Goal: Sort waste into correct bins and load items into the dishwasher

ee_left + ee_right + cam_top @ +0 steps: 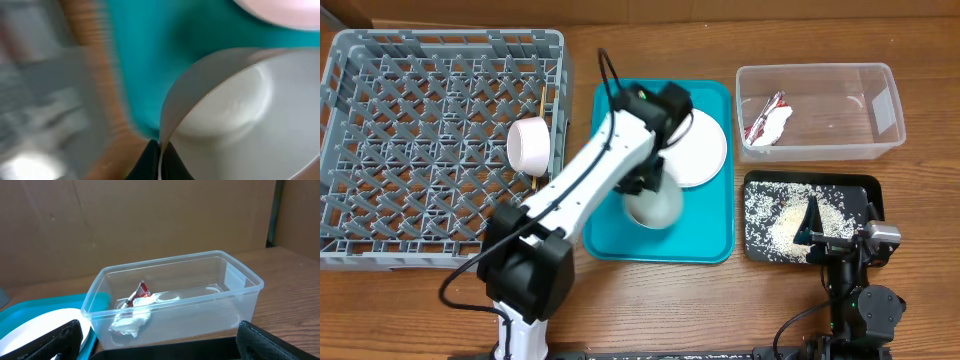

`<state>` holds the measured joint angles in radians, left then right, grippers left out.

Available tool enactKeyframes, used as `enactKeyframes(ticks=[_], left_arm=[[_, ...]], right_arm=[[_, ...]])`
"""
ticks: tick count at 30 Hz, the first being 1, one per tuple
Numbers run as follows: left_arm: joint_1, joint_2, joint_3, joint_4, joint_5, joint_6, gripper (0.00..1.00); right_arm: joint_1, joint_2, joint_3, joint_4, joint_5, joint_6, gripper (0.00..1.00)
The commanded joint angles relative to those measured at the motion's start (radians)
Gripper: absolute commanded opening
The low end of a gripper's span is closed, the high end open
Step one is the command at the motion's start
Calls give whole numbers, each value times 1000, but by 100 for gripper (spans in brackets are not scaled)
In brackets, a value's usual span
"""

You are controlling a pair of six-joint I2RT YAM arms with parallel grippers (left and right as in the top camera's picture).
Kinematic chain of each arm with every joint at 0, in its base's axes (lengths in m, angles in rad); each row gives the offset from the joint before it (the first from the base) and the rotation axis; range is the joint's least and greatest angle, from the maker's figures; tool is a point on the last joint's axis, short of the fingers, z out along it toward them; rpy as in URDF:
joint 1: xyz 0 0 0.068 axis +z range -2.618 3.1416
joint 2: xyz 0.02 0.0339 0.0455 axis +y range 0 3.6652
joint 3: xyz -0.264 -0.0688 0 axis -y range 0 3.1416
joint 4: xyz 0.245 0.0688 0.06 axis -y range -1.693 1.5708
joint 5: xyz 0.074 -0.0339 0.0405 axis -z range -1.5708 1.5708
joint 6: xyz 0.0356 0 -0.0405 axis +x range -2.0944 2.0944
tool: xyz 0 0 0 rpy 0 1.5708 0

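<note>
At far left, the grey dish rack (440, 140) already holds a small white bowl (530, 145) tipped against its right wall, with what looks like a thin wooden chopstick (542, 102) just beside it, a sign that loading is under way. The left arm stretches across the table to the teal tray (715, 235) at centre, where the left gripper (160, 159) is pinched tight on the thin rim of a second bowl (240, 110), one finger inside the wall and one outside. This is likely the grip chosen because the bowl is too wide to span. The wrist view is blurred, but the bowl has left the tray surface. Just beyond it on the same tray lies the round white plate (705, 150), flat and untouched, and probably next for the rack. To the far right, the clear plastic tub (820, 110) contains the red snack wrapper (141, 291) and crumpled white tissue (129, 321), bundled at its left end. In the near right, the black tray (865, 190) carries the loose rice (775, 215), spread over most of it. The right gripper (823, 232) hangs over that tray with its jaws spread wide and nothing between them, apparently parked clear of the left arm's path.
</note>
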<state>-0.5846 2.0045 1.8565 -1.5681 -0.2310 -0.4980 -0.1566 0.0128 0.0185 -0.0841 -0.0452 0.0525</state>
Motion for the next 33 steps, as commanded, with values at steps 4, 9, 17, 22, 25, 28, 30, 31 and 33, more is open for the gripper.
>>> enactKeyframes(ticks=[4, 9, 17, 22, 25, 28, 30, 31, 33], left_arm=[[29, -171, 148, -122, -444, -188, 4], [35, -319, 88, -122, -585, -156, 4], [231, -473, -167, -117, -795, -312, 4], [338, -409, -254, 4, -921, -317, 4], [373, -342, -265, 81, -986, -313, 4], [391, -269, -265, 138, -1042, -309, 4], [402, -220, -265, 156, -1083, -310, 4], [408, -195, -265, 167, -1090, -310, 4], [417, -147, -265, 192, -1087, -309, 4]], right_arm=[[-3, -10, -10, 4, 6, 7, 100], [-3, -10, -10, 4, 6, 7, 100], [-3, -10, -10, 4, 6, 7, 100], [-3, -10, -10, 4, 6, 7, 100], [-3, -10, -10, 4, 6, 7, 100], [-3, -10, -10, 4, 6, 7, 100], [-3, -10, -10, 4, 6, 7, 100], [-3, -10, -10, 4, 6, 6, 100], [-3, -10, -10, 4, 6, 7, 100]])
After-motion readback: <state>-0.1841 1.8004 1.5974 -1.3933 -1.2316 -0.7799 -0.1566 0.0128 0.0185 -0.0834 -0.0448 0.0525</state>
